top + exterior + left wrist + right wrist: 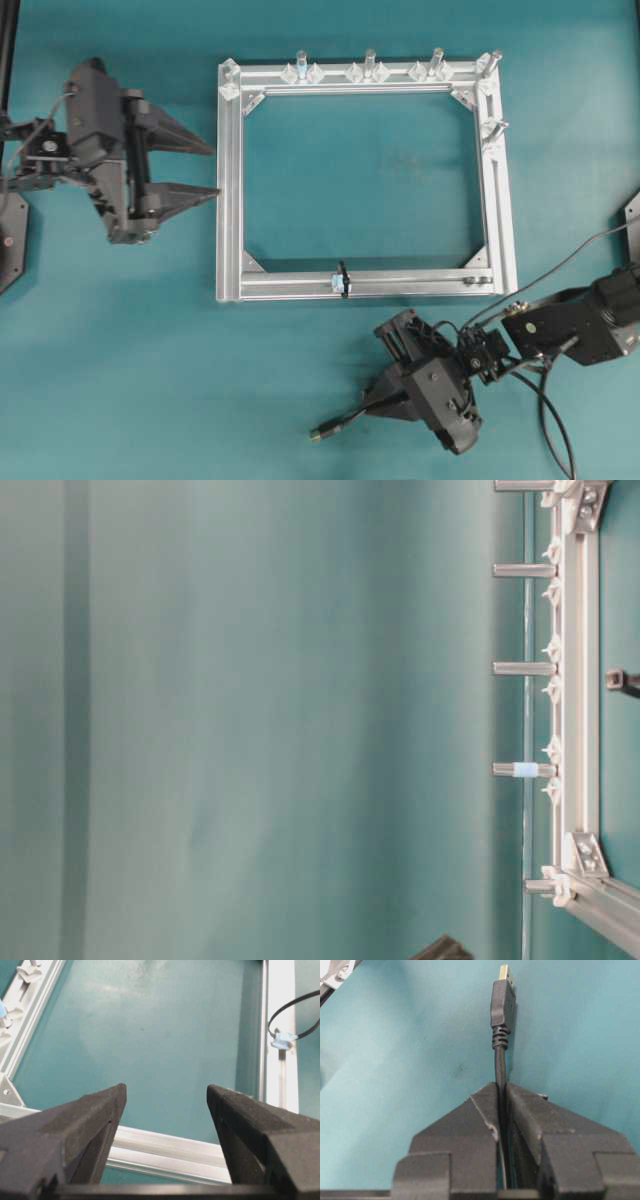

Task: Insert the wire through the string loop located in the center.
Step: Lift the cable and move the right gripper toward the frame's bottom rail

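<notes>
- Near the frame's [229, 180] near bar, our right tool [375, 395] pinches the wire [340, 424], plug free.
- The string loop [342, 279] is unthreaded, well apart.
- Left tool [205, 170] gapes wide, empty.

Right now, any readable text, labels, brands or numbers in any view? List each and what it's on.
None readable in any view.
Aluminium frame: bare metal, no markings.
Left gripper and right gripper: plain black, no brand or label visible.
Wire: plug housing shows no print.
String loop: its pale-blue fitting carries no lettering.
</notes>
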{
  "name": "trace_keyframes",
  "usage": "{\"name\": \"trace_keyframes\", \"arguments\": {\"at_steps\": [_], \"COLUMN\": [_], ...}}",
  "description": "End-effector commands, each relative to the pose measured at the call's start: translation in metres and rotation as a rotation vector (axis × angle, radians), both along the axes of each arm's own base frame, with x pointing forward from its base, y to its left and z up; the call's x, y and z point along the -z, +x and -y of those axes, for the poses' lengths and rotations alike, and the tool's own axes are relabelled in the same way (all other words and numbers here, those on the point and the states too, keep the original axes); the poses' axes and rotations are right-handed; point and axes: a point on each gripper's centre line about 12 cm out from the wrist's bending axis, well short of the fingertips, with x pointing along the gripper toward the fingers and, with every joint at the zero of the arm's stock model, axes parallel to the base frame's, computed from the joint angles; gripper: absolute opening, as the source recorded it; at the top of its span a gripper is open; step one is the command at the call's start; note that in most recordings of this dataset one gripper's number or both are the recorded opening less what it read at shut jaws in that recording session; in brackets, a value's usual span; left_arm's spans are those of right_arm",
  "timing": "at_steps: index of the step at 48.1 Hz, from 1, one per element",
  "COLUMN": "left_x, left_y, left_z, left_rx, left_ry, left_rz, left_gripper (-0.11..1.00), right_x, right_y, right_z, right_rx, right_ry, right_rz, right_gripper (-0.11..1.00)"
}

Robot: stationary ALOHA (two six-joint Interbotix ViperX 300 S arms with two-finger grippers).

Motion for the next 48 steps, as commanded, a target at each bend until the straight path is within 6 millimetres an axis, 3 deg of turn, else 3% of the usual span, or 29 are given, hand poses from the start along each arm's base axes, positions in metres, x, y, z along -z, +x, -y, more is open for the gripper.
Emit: {"name": "trace_keyframes", "arguments": {"at_steps": [1,17,24,48], "left_x": [-0.01,-0.007,-0.007,-0.005], "left_y": [-0.004,-0.01,-0.01,-0.011], "left_z": [0.0,0.001,0.001,0.001], "left_rx": [-0.005,-0.006,-0.005,-0.005], "left_ry": [0.002,0.0,0.001,0.001], "left_rz": [0.042,0.039,0.037,0.033], "left_gripper": [0.76,0.76,0.76,0.76], "right_x": [-0.004,-0.007,-0.018,-0.08], "right_y": [0.003,0.001,-0.004,-0.065], "right_z": [0.004,0.005,0.008,0.034], "right_rx": [0.016,0.023,0.028,0.116], "right_ry": [-0.001,0.0,-0.006,0.044], "right_rz": [-0.003,-0.015,-0.022,-0.068], "right_gripper": [0.08,0.08,0.08,0.08]}}
